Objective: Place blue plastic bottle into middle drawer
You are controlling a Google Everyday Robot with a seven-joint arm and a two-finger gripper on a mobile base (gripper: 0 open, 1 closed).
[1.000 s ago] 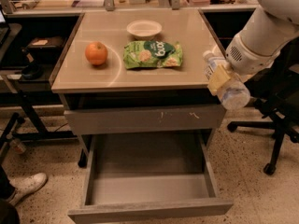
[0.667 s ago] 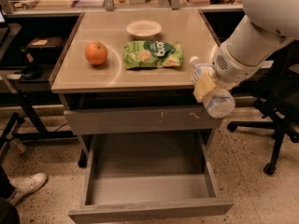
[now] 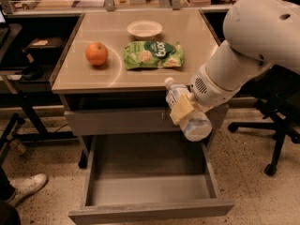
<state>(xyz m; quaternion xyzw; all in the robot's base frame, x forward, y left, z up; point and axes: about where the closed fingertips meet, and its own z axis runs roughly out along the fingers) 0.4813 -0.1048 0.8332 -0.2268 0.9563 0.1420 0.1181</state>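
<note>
My gripper (image 3: 182,108) is shut on the blue plastic bottle (image 3: 197,125), a clear ribbed bottle with a pale cap. A yellowish finger pad lies across its middle. The bottle is tilted, cap up and to the left, in front of the table's right front edge. It hangs above the right rear part of the middle drawer (image 3: 140,165), which is pulled out wide open with a bare grey floor. My white arm reaches in from the upper right.
On the tabletop lie an orange, a green snack bag (image 3: 153,55) and a white bowl (image 3: 145,29). A shut grey drawer front (image 3: 117,121) sits above the open drawer. An office chair (image 3: 276,125) stands at the right, a shoe (image 3: 28,185) at lower left.
My arm has moved left and down with the bottle, from beside the table's right edge to above the open drawer's right side.
</note>
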